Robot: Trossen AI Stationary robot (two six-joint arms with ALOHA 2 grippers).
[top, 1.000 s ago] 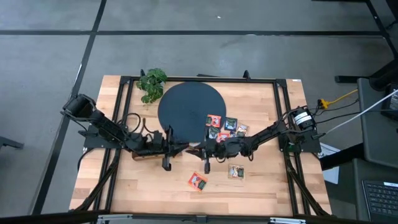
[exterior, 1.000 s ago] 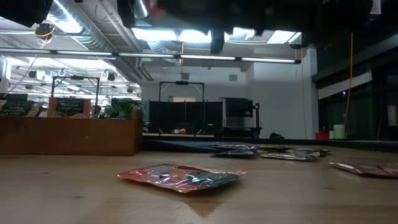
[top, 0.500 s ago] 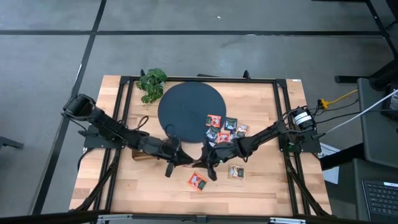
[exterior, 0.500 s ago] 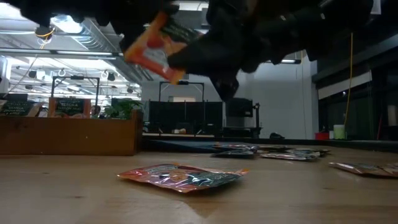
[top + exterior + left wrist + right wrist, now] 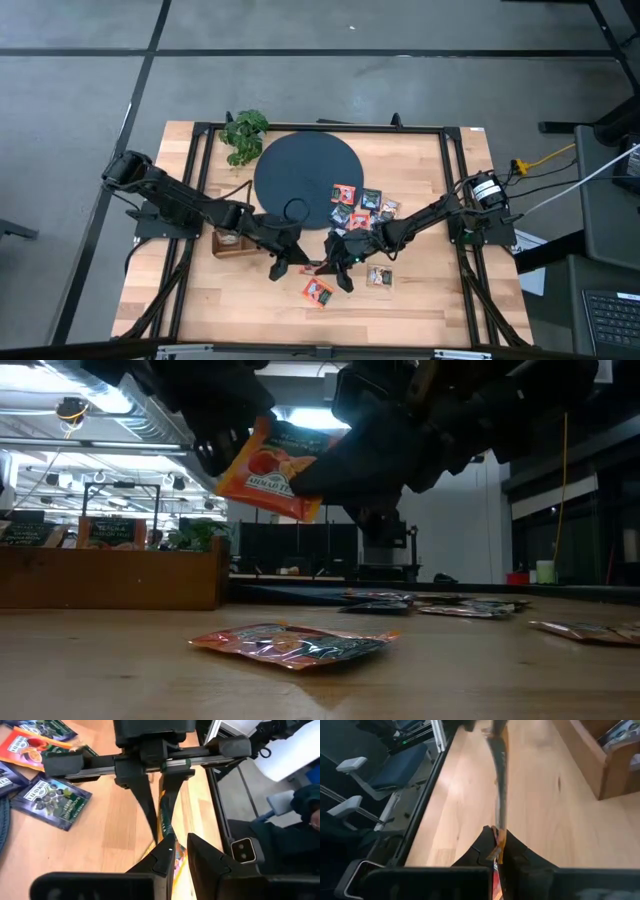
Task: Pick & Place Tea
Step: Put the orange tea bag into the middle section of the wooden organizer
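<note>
On the left side we see the left gripper point(image 5: 291, 262) above the wooden table point(image 5: 420, 300), with the wooden tray point(image 5: 228, 243) partly under its arm. Its fingers point(image 5: 161, 861) stand a little apart around one edge of an orange tea sachet point(image 5: 268, 470), but we cannot tell if they press it. The sachet hangs in the air between the two grippers, standing on its edge. The right gripper point(image 5: 338, 262) meets it from the other side and is closed on the opposite edge of this sachet point(image 5: 499, 851). Below the grippers another orange sachet point(image 5: 318, 291) lies flat on the table. Just beside the right gripper lies one more sachet point(image 5: 379, 276), and behind it a group of sachets point(image 5: 362, 206) rests near the dark disc point(image 5: 305, 175).
</note>
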